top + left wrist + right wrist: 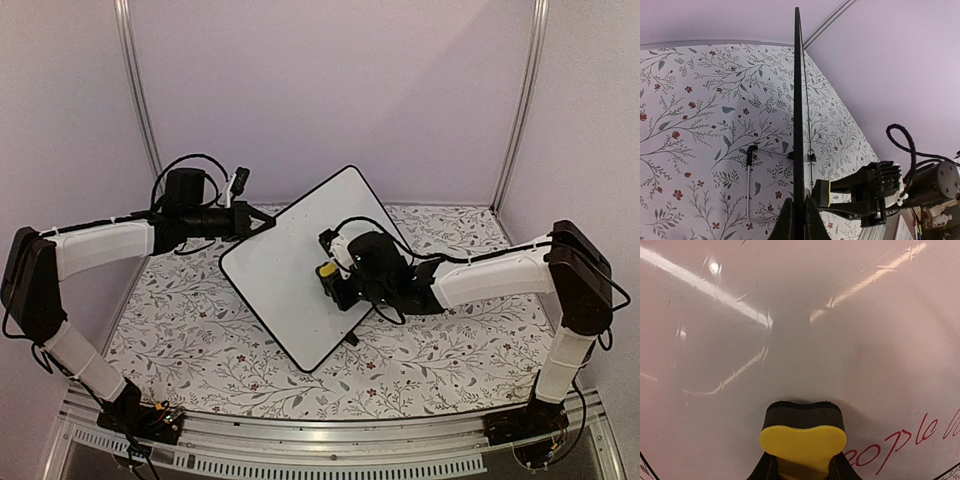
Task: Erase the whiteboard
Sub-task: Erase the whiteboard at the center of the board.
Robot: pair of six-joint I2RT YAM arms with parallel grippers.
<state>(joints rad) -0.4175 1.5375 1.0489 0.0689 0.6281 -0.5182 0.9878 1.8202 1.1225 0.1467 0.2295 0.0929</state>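
Yellow-backed eraser [802,442] fills the bottom of the right wrist view, its black felt [802,415] laid flat against the whiteboard [790,315]. The right gripper [802,471] is clenched on the eraser's yellow back. The whiteboard sits mid-table between the two arms, tipped up at an angle over the floral tablecloth [200,330]. Whether its lower edge rests on the cloth cannot be told. The left gripper [799,220] is clamped onto the board's thin black rim, one finger on each face, and sees the board edge-on.

Most of the face near the eraser looks clean, but red writing [900,445] remains to the eraser's right, close to the board's edge.

The main hazard is that thin pinch on the rim. Any firm push from the eraser acts well away from the left jaws, so the board could pivot about them, flex, or slide out and drop onto the cloth. Too light a push would probably smear the ink rather than lift it.

Since the writing lies near the border, a stroke carried too far could run the felt off the edge and catch the frame. The eraser is held by a narrow grip, so drag across the surface might twist it in the jaws and lift the felt off the board.
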